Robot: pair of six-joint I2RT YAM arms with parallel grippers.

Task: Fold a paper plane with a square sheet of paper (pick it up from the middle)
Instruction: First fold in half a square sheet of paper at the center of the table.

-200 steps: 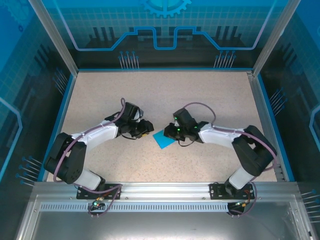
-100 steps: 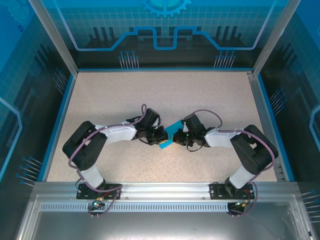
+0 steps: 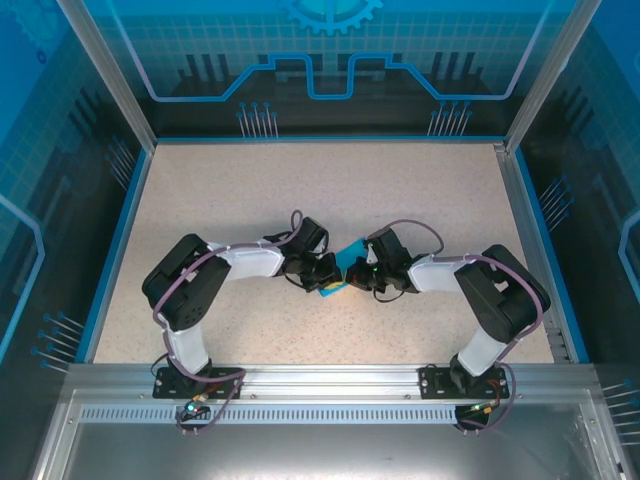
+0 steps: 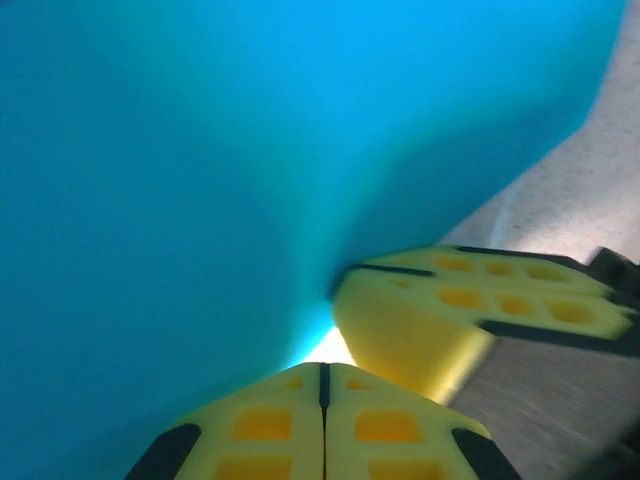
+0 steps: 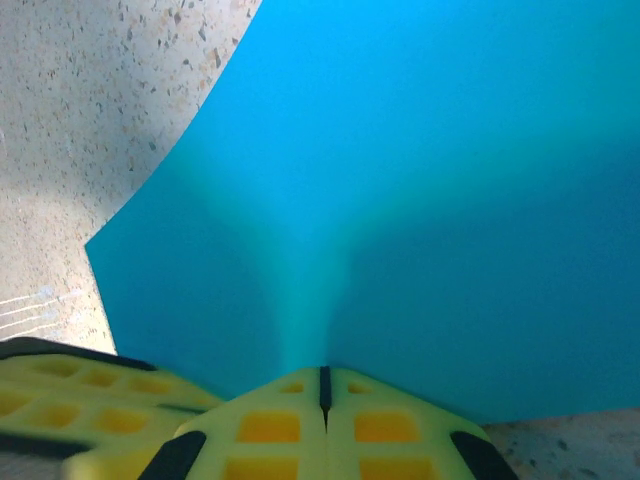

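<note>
Square sheet of paper (image 3: 341, 268) is near the centre of the desk (image 3: 300, 190), slightly toward 6 o'clock, caught between both hands. From 9 o'clock comes the left hand (image 3: 327, 272), from 3 o'clock the right hand (image 3: 357, 272). Both are clamped fully together, each nipping the sheet near its middle. In the wrist views a soft ridge runs up from each pinch.

Handling guess: very light, thin and floppy with no stiffness. It creases and tears easily. It's matte, so probably not slippery against the yellow fingers (image 4: 265, 425). A middle pinch looks like the right hold, since the edges would sag otherwise.

In the way: mostly the hands themselves. The fingertips are just beside each other, with the right one's at 2 o'clock of the left's in the left wrist view.

Around: blue rim (image 3: 128, 240) and frame posts (image 3: 105, 75), well apart from the sheet.
</note>
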